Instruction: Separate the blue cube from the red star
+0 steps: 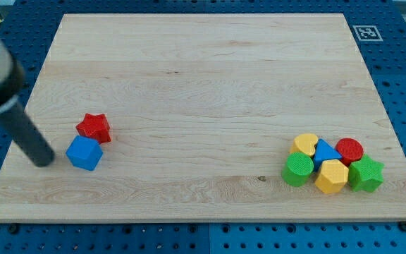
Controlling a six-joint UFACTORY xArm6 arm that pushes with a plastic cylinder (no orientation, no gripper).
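My tip [46,161] bare, holds nothing — just beside blue cube [84,153] on view's left. Cube touching red star [94,127], near board's left edge. Push toward star — both slide together, stay stuck.

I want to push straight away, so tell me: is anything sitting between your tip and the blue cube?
Nothing visible. My tip sits just to the view's left of the blue cube, with only bare board between. The red star touches the cube's upper right, off that line.
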